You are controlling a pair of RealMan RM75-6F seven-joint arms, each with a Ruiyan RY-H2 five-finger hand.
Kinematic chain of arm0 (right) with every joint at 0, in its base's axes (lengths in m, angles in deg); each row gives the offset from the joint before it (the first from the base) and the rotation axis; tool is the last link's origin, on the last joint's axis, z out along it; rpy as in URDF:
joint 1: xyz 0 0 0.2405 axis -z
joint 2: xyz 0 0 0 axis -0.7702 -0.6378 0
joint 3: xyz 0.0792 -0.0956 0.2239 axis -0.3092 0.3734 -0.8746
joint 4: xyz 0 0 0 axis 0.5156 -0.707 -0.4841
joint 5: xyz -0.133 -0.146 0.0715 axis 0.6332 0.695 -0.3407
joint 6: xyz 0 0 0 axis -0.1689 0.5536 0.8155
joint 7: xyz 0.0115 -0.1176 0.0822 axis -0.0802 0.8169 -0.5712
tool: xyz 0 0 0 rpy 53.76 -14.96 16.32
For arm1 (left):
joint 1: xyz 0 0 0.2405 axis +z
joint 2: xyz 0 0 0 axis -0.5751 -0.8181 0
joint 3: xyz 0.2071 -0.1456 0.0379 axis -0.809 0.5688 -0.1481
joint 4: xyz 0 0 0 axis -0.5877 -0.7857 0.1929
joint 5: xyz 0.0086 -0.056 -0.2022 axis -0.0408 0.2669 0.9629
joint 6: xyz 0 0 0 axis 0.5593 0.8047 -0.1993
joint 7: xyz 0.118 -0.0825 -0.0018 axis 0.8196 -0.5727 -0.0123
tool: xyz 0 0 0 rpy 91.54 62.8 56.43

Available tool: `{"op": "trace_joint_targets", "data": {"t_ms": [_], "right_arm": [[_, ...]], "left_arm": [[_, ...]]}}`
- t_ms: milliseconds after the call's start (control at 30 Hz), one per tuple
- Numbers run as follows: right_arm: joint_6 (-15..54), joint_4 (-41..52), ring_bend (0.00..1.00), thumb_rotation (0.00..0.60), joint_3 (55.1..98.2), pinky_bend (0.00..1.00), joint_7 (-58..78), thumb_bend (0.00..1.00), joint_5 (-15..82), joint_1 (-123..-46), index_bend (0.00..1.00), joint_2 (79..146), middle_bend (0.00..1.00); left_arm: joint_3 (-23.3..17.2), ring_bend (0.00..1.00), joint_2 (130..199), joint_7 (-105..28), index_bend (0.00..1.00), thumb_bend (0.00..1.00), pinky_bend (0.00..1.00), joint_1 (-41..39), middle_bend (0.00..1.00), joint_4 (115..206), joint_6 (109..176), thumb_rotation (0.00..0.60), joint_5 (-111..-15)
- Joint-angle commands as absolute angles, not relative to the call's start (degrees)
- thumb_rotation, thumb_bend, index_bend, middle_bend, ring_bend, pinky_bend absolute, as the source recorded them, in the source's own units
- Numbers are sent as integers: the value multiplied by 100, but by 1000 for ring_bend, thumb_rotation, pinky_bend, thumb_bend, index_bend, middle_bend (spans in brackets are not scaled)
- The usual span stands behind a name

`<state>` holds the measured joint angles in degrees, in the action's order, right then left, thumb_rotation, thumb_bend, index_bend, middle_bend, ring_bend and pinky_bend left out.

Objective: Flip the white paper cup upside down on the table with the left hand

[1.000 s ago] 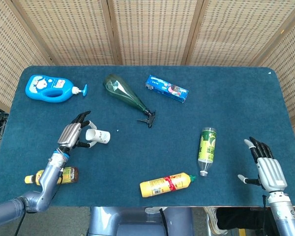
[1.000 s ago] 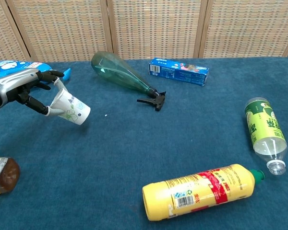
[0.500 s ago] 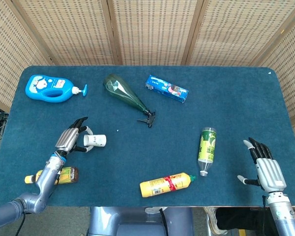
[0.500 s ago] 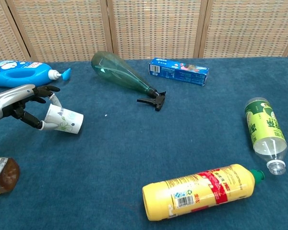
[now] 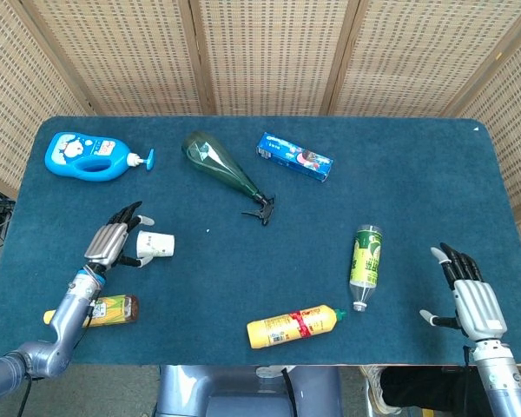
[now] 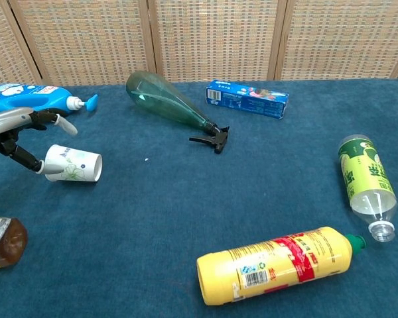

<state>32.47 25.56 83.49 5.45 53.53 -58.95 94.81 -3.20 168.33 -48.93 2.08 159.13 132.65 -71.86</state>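
The white paper cup [image 5: 155, 246] lies on its side on the blue table [image 5: 434, 174], mouth facing left, near the left edge. The left hand [image 5: 109, 244] sits just at its mouth with fingers spread; the chest view shows a fingertip [image 6: 36, 168] at the side near the mouth, but a grip cannot be told. Only the head view shows the right hand [image 5: 471, 295], fingers apart and holding nothing, near the table's front right corner.

blue pump bottle [image 5: 85, 156]: far left
green spray bottle [image 5: 223, 173]: lying, far middle
toothpaste box [image 5: 294, 156]: beside it
yellow bottle [image 5: 293, 326]: near edge
green-label bottle [image 5: 364, 266]: right
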Motion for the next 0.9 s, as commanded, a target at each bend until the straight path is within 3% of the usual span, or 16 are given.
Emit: {"op": "trace_joint_targets", "data": {"t_ms": [33,367,600,900], "right_arm": [[3251,2560,0,600,8344,0,525,92,5352,-5892,0,9473,0],[3270,2573,0,600,8348,0,457,92,5392,-5885,0,9447,0],[3286,2580,0,600,8330,0,359,92,5391,-5878,0,9409,0],[3301,2590,0,600,8315,0,276,92,5388,-5870,0,9376,0]], "left_arm": [[-232,0,16496,-4397,163,183,36,84,0,16348,13158,519,-7086],[-261,0,15874,-1829,194,187,30,-672,0,17526,12447,516,-5235],[-449,0,15935,-554,251,205,32,-1185,0,17954,12792,525,-3999],[-649,0,16294,266,286,212,32,-1606,0,17870,13172,532,-3217]]}}
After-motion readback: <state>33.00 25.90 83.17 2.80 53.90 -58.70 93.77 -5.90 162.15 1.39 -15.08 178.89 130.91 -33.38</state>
